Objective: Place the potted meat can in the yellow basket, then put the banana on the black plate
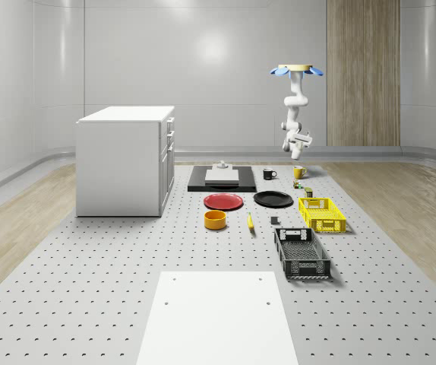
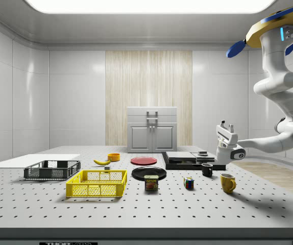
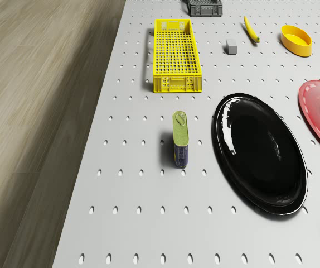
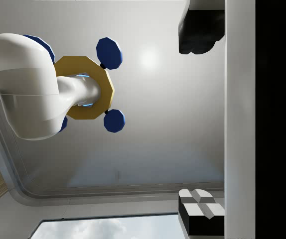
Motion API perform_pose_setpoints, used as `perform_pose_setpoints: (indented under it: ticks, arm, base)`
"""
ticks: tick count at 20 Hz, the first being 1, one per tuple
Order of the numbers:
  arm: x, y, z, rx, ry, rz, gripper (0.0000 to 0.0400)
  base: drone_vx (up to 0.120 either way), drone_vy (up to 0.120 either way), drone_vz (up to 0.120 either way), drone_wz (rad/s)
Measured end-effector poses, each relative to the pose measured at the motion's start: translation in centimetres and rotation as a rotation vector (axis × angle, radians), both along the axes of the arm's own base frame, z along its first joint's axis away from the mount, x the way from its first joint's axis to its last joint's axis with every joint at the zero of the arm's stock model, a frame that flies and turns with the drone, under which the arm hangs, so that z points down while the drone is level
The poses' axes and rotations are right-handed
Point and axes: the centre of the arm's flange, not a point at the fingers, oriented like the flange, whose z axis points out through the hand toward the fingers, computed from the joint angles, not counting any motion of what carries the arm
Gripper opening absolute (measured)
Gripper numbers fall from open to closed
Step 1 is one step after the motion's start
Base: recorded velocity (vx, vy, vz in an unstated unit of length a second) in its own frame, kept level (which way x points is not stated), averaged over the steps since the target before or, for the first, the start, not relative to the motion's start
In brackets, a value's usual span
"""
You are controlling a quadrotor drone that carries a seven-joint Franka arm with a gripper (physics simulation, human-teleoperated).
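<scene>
With the drone (image 1: 297, 71) hovering above the yellow mug (image 2: 227, 182) and the gripper (image 2: 225, 133) raised, apparently open, the upright potted meat can (image 3: 180, 138) beside the black plate (image 3: 260, 152) may topple if approached askew.

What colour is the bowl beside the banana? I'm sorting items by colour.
Yellow-orange bowl, clearest in the drone view.

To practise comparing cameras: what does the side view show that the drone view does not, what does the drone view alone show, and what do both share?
Side view alone: the drone hovering high at that view's right, its hand above the mugs, the yellow mug and the white cabinet. Drone view alone: the can's top face. Both: the potted meat can, yellow basket, black plate and banana.
</scene>
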Motion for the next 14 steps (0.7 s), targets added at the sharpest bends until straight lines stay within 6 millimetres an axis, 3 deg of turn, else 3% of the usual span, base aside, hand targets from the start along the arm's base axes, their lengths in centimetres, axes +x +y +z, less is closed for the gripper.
perform_pose_setpoints:
  ticks: [5, 9, 11, 14]
  arm:
    - [0.0, 3.6, -2.4, -0.44, -0.002, -0.014, 0.04]
    - [0.2, 6.3, -7.6, -1.036, -0.002, -0.034, 0.04]
    - [0.3, 6.3, -11.1, -1.382, -0.002, -0.046, 0.04]
    - [0.5, 4.3, -15.4, -1.863, 0.0, -0.063, 0.04]
  base:
    - [0.12, 0.0, 0.0, 0.0]
    - [0.12, 0.0, 0.0, 0.0]
    - [0.12, 0.0, 0.0, 0.0]
    - [0.12, 0.0, -0.067, 0.0]
